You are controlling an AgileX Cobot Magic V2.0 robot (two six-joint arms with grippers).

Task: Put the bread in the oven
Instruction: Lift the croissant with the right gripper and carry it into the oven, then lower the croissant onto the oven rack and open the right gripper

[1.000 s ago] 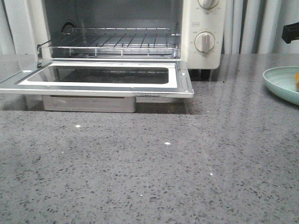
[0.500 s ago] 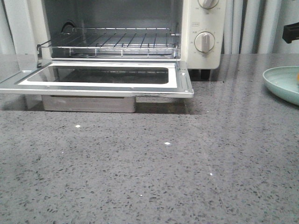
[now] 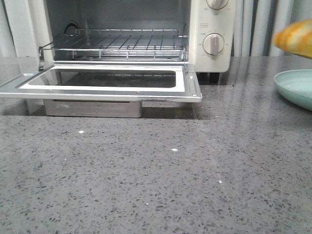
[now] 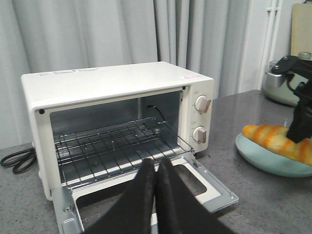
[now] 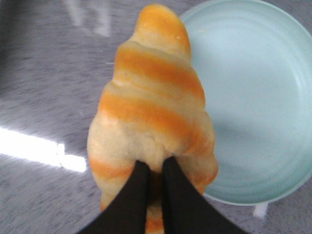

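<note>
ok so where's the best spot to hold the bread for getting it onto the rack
Near its middle, across its narrow width, as the right hand grips it now. The bread then sticks out lengthwise ahead of the fingers, so its front end can probably go first through the oven's open front onto the rack.

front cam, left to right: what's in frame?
open oven door → wire rack → lower knob → pale green plate, with the bread lifted above it at the right edge.

We see matte black tapered fingers on left gripper (image 4: pixel 156 181) and right gripper (image 5: pixel 152 184); right arm (image 4: pixel 298 97) black, glossy, cabled.
</note>
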